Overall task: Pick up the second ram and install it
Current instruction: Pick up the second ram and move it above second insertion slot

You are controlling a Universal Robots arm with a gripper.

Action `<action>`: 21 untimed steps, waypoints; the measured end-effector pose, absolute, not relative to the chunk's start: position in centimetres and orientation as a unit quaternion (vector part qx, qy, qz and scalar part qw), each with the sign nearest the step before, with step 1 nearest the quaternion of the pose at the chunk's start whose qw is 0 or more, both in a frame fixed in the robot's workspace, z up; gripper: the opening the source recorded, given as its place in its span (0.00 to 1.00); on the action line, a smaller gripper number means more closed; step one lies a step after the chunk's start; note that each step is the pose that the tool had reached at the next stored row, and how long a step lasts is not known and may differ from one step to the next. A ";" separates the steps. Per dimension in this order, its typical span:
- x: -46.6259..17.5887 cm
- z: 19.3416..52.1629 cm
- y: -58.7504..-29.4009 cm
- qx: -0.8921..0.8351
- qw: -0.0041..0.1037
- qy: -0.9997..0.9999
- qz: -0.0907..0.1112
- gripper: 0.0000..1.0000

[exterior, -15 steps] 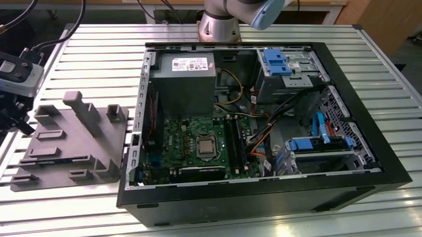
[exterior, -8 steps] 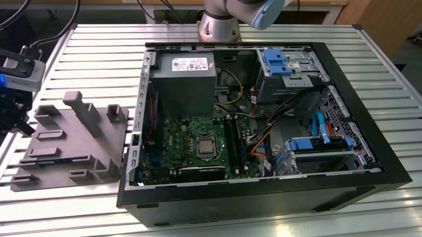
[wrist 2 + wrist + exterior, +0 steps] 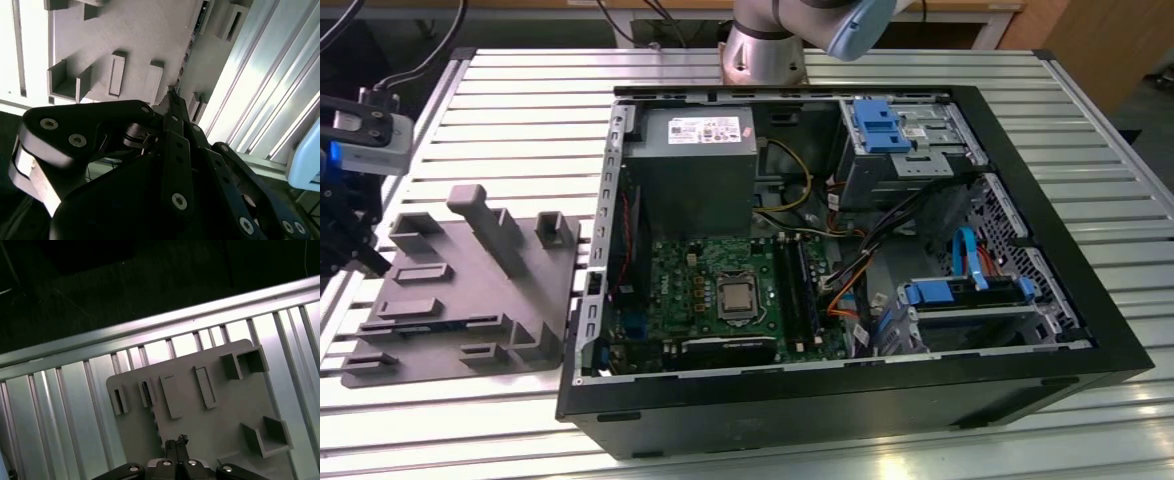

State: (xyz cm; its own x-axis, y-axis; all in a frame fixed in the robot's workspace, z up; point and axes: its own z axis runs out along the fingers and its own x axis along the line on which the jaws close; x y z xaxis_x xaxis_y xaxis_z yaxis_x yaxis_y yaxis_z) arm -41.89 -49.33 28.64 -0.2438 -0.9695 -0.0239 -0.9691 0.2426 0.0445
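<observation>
Second ram (image 3: 191, 44): a thin edge-on strip along the tray (image 3: 145, 35). Its end nearest the end effector (image 3: 172, 96) is hidden behind it, so contact cannot be told. In the second wrist view the picture's edge cuts off the tray. In the first wrist view the end effector (image 3: 176, 444) covers the nearest border of the tray (image 3: 220, 420).

Exterior view: the robot arm (image 3: 767, 45), well apart from the tray (image 3: 454, 300), is cut off at the upper edge. Dark gear (image 3: 340, 160) near the tray is cut by the edge and cannot be identified.

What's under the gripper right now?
The grey tray, with the second ram seen edge-on on it. The gripper itself covers the tray's nearest part.
</observation>
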 end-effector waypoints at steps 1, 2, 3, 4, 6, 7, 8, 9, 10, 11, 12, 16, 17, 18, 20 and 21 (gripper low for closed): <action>-41.9 28.6 -49.3 0.622 0.004 -0.783 -0.025 0.11; -41.9 28.6 -49.3 0.629 0.005 -0.777 -0.025 0.11; -41.9 28.6 -49.3 0.636 0.005 -0.771 -0.025 0.11; -41.9 28.5 -49.3 0.643 0.005 -0.766 -0.025 0.11; -41.9 28.5 -49.3 0.656 0.006 -0.754 -0.025 0.11; -41.9 28.5 -49.3 0.664 0.006 -0.748 -0.025 0.11; -41.9 28.4 -49.3 0.670 0.006 -0.742 -0.025 0.11; -41.9 28.4 -49.3 0.676 0.006 -0.736 -0.024 0.11; -41.9 28.4 -49.3 0.680 0.006 -0.732 -0.024 0.11; -41.9 28.4 -49.3 0.682 0.006 -0.731 -0.024 0.11; -41.9 28.4 -49.3 0.682 0.007 -0.731 -0.024 0.11; -41.9 28.4 -49.3 0.682 0.006 -0.731 -0.024 0.11; -41.9 28.3 -49.3 0.682 0.006 -0.731 -0.024 0.11; -41.9 28.3 -49.3 0.682 0.006 -0.731 -0.024 0.11; -41.9 28.2 -49.4 0.682 0.006 -0.731 -0.024 0.11; -41.9 28.2 -49.4 0.682 0.006 -0.731 -0.024 0.11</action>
State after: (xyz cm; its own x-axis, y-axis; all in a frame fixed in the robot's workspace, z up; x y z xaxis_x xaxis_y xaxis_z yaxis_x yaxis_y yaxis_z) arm -41.90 -49.38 28.18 -0.0702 -0.9972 -0.0239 -0.9966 0.0691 0.0445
